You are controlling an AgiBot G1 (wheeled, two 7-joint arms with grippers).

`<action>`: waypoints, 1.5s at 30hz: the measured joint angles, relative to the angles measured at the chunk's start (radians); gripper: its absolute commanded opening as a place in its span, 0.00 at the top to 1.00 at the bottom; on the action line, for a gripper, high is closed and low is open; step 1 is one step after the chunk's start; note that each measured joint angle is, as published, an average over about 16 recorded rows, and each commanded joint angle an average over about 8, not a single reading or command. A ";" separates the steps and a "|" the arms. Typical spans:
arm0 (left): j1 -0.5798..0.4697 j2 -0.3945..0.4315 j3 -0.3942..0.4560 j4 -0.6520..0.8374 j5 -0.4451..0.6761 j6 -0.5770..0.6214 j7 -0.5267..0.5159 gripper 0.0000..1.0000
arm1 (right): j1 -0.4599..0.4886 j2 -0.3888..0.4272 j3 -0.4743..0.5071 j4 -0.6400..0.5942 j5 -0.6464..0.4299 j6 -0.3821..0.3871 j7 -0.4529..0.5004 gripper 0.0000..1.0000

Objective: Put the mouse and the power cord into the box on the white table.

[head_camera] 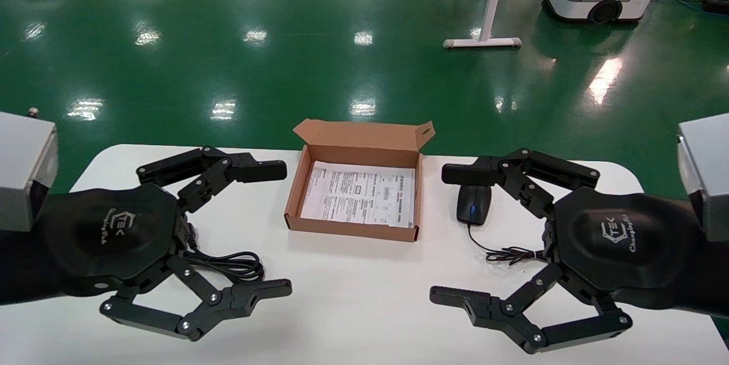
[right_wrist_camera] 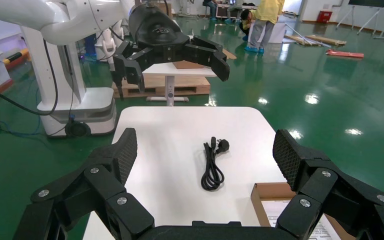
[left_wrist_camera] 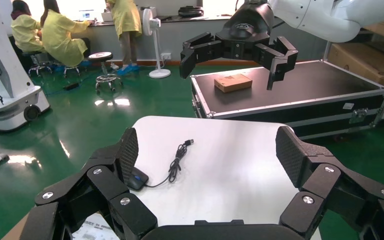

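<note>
Open brown box (head_camera: 356, 225) at centre of white desk (head_camera: 353, 296), only a printed sheet (head_camera: 360, 193) inside, mouse (head_camera: 474, 204) just right of it, power cord (head_camera: 228, 264) lower left, left gripper (head_camera: 272, 229) and right gripper (head_camera: 453, 235) hovering, jaws wide, holding nothing.

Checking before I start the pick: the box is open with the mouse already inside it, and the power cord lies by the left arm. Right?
Not quite. The mouse is not in the box; the head view shows it on the table beside the box, near the right end effector. The power cord does lie by the left arm.
</note>
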 measured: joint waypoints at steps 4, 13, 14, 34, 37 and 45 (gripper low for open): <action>0.000 0.000 0.000 0.000 0.000 0.000 0.000 0.00 | 0.000 0.000 0.000 0.000 0.000 0.000 0.000 0.00; 0.000 0.000 0.000 0.000 0.000 0.000 0.000 0.00 | 0.000 0.000 0.000 0.000 0.000 0.000 0.000 0.00; 0.000 0.000 0.000 0.000 0.000 0.000 0.000 0.00 | 0.000 0.000 0.000 0.000 0.000 0.000 0.000 0.00; -0.125 -0.011 0.186 -0.004 0.219 0.081 0.047 0.00 | 0.041 0.005 -0.038 -0.090 -0.119 -0.048 -0.124 0.00; -0.183 -0.010 0.260 0.021 0.302 0.092 0.082 0.00 | 0.069 0.004 -0.065 -0.151 -0.180 -0.063 -0.196 0.00; -0.348 0.036 0.450 0.173 0.520 0.091 0.216 0.00 | 0.180 -0.031 -0.162 -0.390 -0.383 -0.059 -0.427 0.00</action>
